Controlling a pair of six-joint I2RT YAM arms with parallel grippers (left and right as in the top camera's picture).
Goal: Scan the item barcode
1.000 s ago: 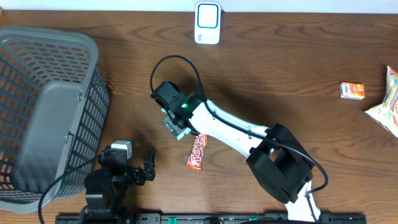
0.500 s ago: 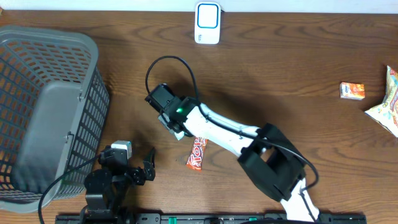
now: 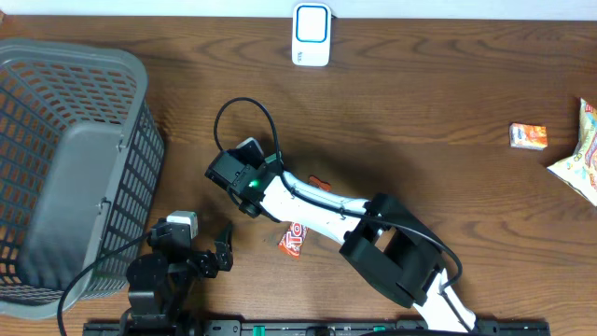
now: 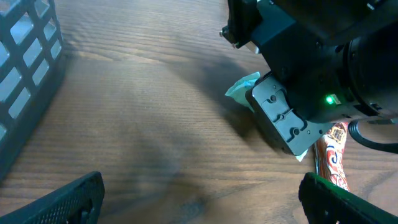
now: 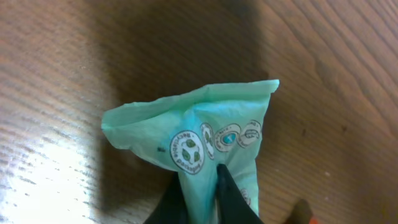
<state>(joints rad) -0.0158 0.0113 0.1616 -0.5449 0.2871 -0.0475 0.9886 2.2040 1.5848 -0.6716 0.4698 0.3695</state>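
My pincer (image 5: 200, 196) has just snapped shut. A second ago its jaws stood wide, close by the candy bar (image 3: 293, 239). Now they are pinched tight on the lower end of the green packet (image 5: 199, 124), and my pincer has come down a little, still close by the bar. That tells me the green packet is the item I am taking to be scanned. As I judge it, the grasp is made and the lift has not begun, because the packet's free end looks to lie flat on the table (image 5: 323, 50) just ahead of my fingertips. The packet is thin, soft film in pale mint. It is creased and slightly puffed, fans out into a rough triangle beyond my jaws, and has a row of small round printed emblems on the face toward me. I see no barcode on that face, so I expect to have to turn it once it is up. Film this limp will probably droop and fold when it hangs from one end. The table is dark wood with a fine grain and a dull sheen. The candy bar is a glossy red and orange wrapper lying behind my pincer under my forearm. The scanner (image 3: 311, 35) is a white, rounded block with a blue ring, and it stands well apart from my pincer at the far edge. The left gripper (image 4: 199, 202) sits idle with its jaws spread wide and nothing between them.
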